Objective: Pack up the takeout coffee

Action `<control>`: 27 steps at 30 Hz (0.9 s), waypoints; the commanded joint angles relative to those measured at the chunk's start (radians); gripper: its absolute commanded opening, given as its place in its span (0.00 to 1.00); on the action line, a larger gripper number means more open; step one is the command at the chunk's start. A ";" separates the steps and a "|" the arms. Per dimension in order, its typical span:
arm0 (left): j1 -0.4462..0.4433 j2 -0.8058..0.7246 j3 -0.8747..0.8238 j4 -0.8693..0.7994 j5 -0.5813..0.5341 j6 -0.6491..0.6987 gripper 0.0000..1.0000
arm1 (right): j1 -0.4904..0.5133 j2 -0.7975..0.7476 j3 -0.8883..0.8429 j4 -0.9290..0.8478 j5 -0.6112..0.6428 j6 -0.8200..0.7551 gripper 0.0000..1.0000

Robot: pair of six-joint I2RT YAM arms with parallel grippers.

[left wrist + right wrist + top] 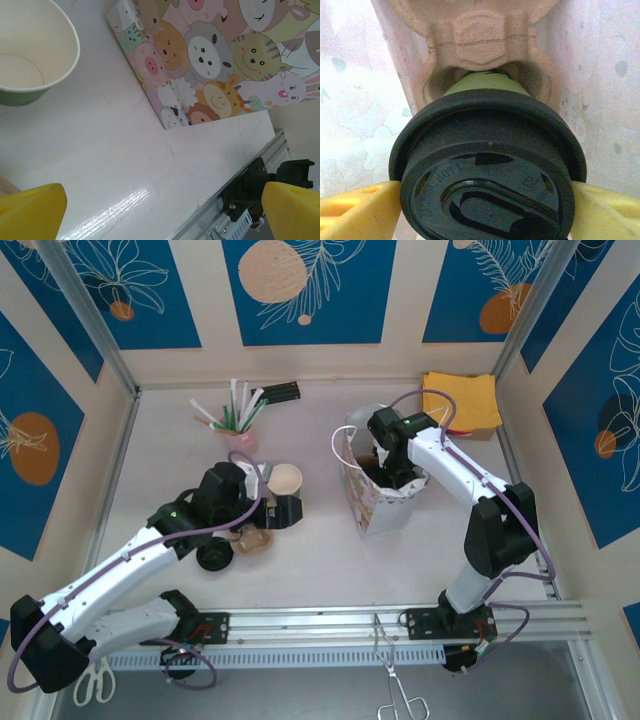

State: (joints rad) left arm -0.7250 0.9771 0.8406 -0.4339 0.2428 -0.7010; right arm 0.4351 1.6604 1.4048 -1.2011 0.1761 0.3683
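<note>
Green takeout coffee cup with a black plastic lid is down inside the bag at 3 o'clock on the white marble-look bench, gripped by the right arm.

That bench carries everything else. The paper gift bag printed with cartoon animals stands upright with its mouth open. In the left wrist view its printed side rises at 1 o'clock from the bare bench.

The right gripper reaches into the bag from above. In its wrist view the right gripper is closed on the lid, a yellow finger pressed to the rim on each side, and the cup's body goes down into a well of the brown moulded-pulp carrier.

A stack of yellow paper napkins lies at 1 o'clock, close behind the bag.

The left gripper, just 9 o'clock of centre, is spread wide and holds nothing. Just beside it, at its 12 o'clock, stands an open green paper cup with a cream inside, with no lid.

A pink cup of straws stands at 11 o'clock.

A loose piece of brown pulp and a spare black lid lie at 8 o'clock, near each other.
</note>
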 commanded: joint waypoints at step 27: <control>-0.020 0.002 0.013 0.008 -0.013 0.000 1.00 | -0.010 -0.026 -0.026 -0.051 0.019 0.020 0.86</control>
State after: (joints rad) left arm -0.7258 0.9771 0.8406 -0.4339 0.2428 -0.7010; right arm 0.4328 1.6585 1.4040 -1.2060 0.1764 0.3740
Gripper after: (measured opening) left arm 0.998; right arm 0.864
